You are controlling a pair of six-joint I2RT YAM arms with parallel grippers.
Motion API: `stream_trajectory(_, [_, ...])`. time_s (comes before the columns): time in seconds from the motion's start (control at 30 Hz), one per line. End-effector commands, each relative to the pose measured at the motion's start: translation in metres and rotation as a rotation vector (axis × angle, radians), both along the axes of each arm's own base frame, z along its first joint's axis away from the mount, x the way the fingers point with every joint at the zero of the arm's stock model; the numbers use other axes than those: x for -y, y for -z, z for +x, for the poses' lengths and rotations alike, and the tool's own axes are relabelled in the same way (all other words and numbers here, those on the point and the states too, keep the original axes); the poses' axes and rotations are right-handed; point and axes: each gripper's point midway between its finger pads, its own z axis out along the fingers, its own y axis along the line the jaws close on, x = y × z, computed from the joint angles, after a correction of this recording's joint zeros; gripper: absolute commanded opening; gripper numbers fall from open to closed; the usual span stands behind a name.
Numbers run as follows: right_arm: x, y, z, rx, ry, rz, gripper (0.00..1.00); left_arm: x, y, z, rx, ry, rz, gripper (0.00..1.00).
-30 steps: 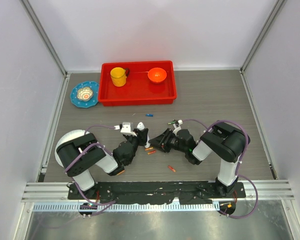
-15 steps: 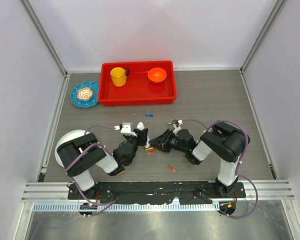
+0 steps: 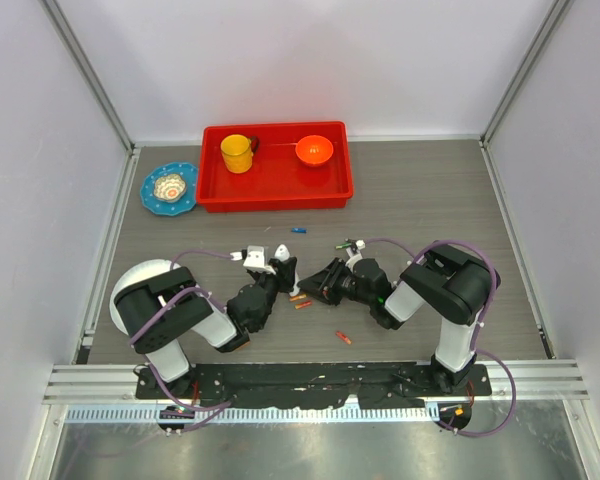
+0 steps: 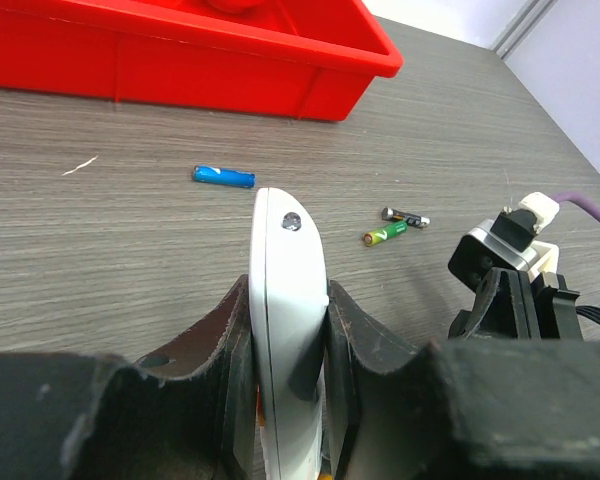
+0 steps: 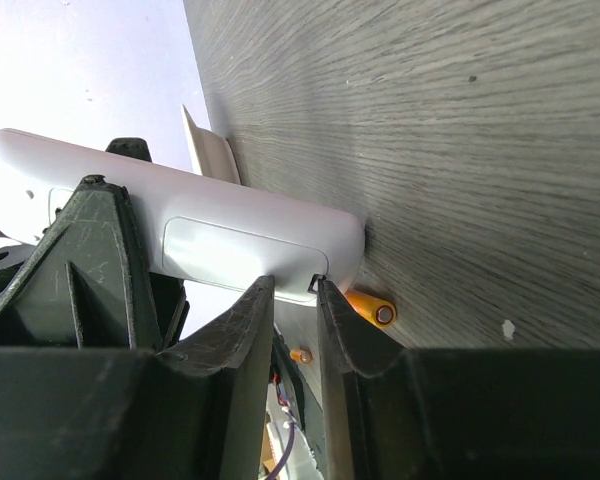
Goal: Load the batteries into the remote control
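My left gripper (image 3: 280, 268) is shut on the white remote control (image 4: 286, 290) and holds it on edge just above the table. The remote also shows in the right wrist view (image 5: 210, 235), with its cover panel (image 5: 242, 250) facing my right gripper (image 5: 292, 285). The right gripper's jaws are almost shut with nothing between them, and its fingertips (image 5: 260, 290) rest against the remote's lower end. Orange batteries (image 5: 370, 308) lie on the table just under the remote (image 3: 300, 300). Another orange battery (image 3: 343, 337) lies nearer the arms. A blue battery (image 4: 223, 176) and a green battery (image 4: 386, 233) lie beyond the remote.
A red tray (image 3: 275, 190) at the back holds a yellow cup (image 3: 237, 153) and an orange bowl (image 3: 314, 150). A blue plate (image 3: 169, 188) sits left of it. A white round plate (image 3: 130, 290) lies under the left arm. The two wrists are close together.
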Motion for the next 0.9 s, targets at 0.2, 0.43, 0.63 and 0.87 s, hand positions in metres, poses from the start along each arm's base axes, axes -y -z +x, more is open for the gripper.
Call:
stream_trajectory(0.2, [-0.0087, -0.0409, 0.0108, 0.105, 0.011, 0.086, 0.28, 0.0047, -0.023, -0.0004, 0.087, 0.003, -0.047, 0.0])
stream_trajectory(0.43, [-0.0085, -0.042, 0.0107, 0.107, 0.01, 0.085, 0.28, 0.003, -0.0223, 0.0, 0.087, -0.005, -0.041, 0.0])
stream_trajectory(0.63, [-0.0062, -0.039, 0.0089, 0.106, 0.012, 0.075, 0.28, 0.0014, -0.0236, -0.0004, 0.087, -0.01, -0.048, 0.0])
stream_trajectory(0.87, [-0.0019, -0.0352, 0.0094, 0.104, 0.022, 0.063, 0.29, 0.0011, -0.0229, -0.0013, 0.081, -0.008, -0.057, 0.0])
